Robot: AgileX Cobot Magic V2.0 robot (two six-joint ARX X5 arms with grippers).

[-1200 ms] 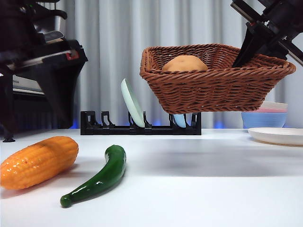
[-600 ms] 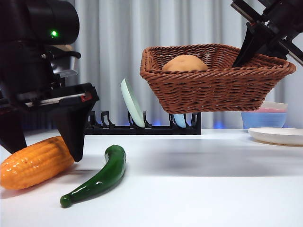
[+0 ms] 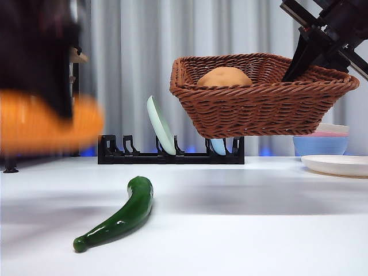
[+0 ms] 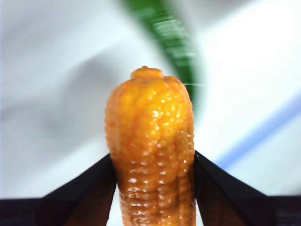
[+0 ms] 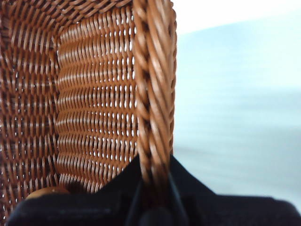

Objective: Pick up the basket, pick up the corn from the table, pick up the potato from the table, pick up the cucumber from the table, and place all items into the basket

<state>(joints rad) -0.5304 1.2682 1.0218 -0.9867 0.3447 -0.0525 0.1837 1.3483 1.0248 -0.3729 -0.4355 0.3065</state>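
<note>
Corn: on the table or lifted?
Lifted. The corn is clamped in the left gripper, blurred and well above the table in the front view.

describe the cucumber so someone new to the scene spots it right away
Start at the white table. Below and left of the basket held in the air, the cucumber lies alone on the near surface. It is the only long, curved, glossy dark green thing.
</note>
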